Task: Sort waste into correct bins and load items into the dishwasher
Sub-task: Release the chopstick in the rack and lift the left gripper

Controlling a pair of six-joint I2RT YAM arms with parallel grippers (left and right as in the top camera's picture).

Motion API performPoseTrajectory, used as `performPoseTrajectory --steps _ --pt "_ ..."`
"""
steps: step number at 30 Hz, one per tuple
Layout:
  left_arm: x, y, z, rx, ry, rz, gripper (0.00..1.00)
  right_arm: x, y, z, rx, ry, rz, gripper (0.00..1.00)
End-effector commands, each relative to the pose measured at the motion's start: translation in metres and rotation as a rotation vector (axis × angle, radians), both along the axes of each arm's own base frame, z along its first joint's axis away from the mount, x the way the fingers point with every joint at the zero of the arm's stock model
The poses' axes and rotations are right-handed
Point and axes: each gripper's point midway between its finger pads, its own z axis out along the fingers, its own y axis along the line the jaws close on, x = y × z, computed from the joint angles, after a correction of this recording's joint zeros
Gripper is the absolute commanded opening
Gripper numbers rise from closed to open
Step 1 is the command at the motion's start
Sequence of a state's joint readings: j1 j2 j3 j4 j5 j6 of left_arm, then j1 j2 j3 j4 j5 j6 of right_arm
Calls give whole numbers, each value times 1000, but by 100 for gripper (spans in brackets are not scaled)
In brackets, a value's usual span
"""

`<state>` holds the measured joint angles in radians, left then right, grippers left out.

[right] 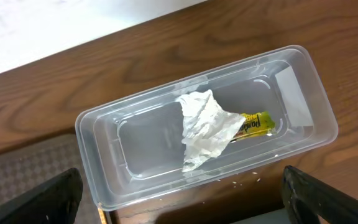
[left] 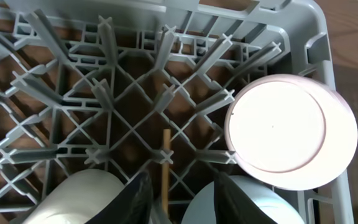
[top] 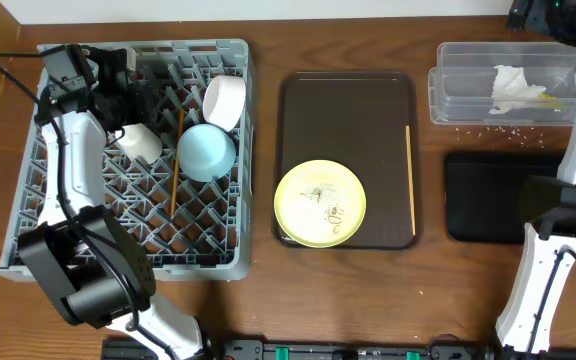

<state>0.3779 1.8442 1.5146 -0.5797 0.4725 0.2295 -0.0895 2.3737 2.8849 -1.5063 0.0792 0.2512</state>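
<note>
**Editor:** Where does trouble lie?

**Photographer:** Inside the grey dish rack. The left gripper hangs there with jaws parted, clasping nothing. One wooden chopstick lies in the rack below and beyond its fingers. The white cup and the light blue bowl sit close on either side. A crooked lift could snag the stick or knock either piece, and so thin a stick could slip through the lattice.

**Editor:** And the right side?

**Photographer:** The right gripper hovers spread wide and empty above the clear tub. Loose rice lies on the tabletop just beside the tub, where a low sweep would scatter it.

**Editor:** The tally?

**Photographer:** Two bowls, counting the white bowl tipped on its side. One cup. One yellow plate, not yet loaded, on the brown serving tray. Two chopsticks, the second chopstick also on that tray. One napkin and one wrapper, both in the tub. Two bins, the black tray showing nothing inside. The rice grains are too small to count.
</note>
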Motion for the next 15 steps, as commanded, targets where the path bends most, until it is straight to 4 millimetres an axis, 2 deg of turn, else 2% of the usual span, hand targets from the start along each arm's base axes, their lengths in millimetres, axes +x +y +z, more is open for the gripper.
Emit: performPoseTrajectory --steps 1,9,15 --pt "-3 -5 -3 -27 14 -6 34 -4 -1 14 -11 -30 0 99" --pt "-11 -45 7 -218 4 -122 34 -4 -1 14 -11 -30 0 99" --pt "-14 -104 28 -351 -32 -286 34 -4 -1 14 -11 -30 0 99"
